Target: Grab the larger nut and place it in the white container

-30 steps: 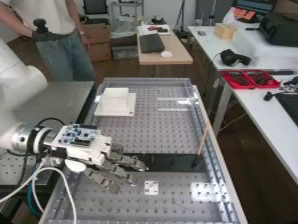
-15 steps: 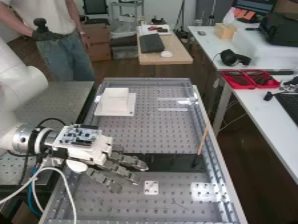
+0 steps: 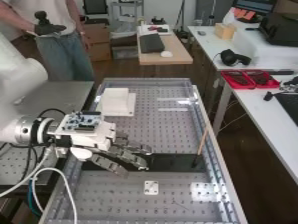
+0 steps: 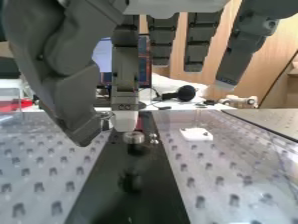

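hand (image 3: 128, 157) loosely open, empty | larger nut (image 4: 134, 137) on dark strip (image 4: 149, 175), below fingertips

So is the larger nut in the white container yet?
Out of the white container: the larger nut sits on the black strip.

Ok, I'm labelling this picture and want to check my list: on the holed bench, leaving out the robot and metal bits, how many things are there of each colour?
White: 2 (container, small square plate)
Black: 1 (wide strip)
Brown: 1 (thin stick)
Total: 4
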